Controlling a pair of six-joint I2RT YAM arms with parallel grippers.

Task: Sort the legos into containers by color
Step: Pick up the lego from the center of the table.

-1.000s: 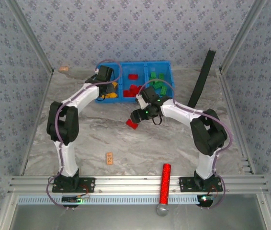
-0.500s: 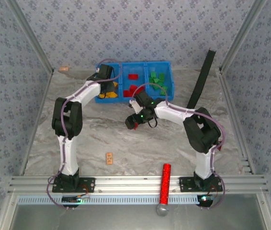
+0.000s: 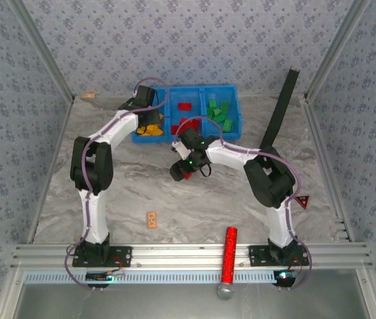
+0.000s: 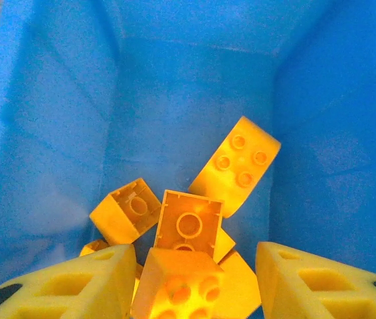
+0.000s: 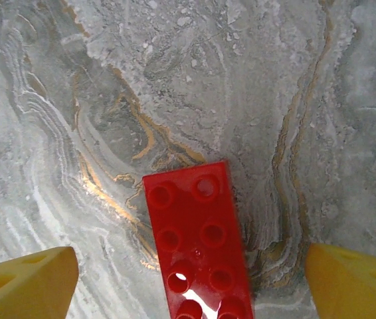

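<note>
We had our left gripper [image 4: 194,269] down inside the left compartment of the containers [image 4: 55,133]. Its fingers were parted and released, and a yellow lego [image 4: 178,282] sat between them on top of other yellow legos [image 4: 236,166]. Our right gripper [image 5: 188,266] hung over the marble table [image 5: 254,80] just on the near side of the containers, fingers spread wide either side of a red lego [image 5: 198,239] that lay flat, touching neither.

Left arm [image 3: 111,136] stretched forward, left gripper [image 4: 194,282] pointed down, jaws parted, right arm [image 3: 234,154] folded inward, right gripper [image 5: 189,276] low, jaws wide.
</note>
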